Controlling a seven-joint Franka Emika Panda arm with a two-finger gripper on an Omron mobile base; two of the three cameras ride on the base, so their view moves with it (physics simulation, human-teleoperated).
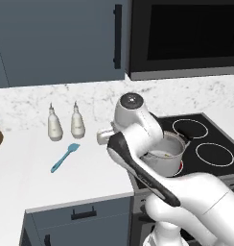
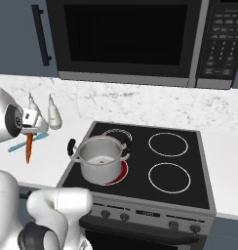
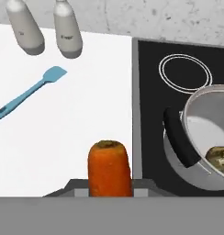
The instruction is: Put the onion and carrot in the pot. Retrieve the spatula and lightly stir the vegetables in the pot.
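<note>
My tool (image 3: 109, 193) pinches the short orange-red tapered carrot (image 3: 109, 167) above the white counter (image 3: 81, 137), the shiny steel pot (image 3: 203, 137) just beside it.

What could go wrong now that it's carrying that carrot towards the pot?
The gripper holds the carrot across its thick part, so the carrot lies about level and might swing or slip out.

The carrot is over the counter, not yet over the pot. Carried across too low, it could knock the pot's rim or black handle and shift it.

Dropped from high up, it could bounce off the onion already inside.
</note>
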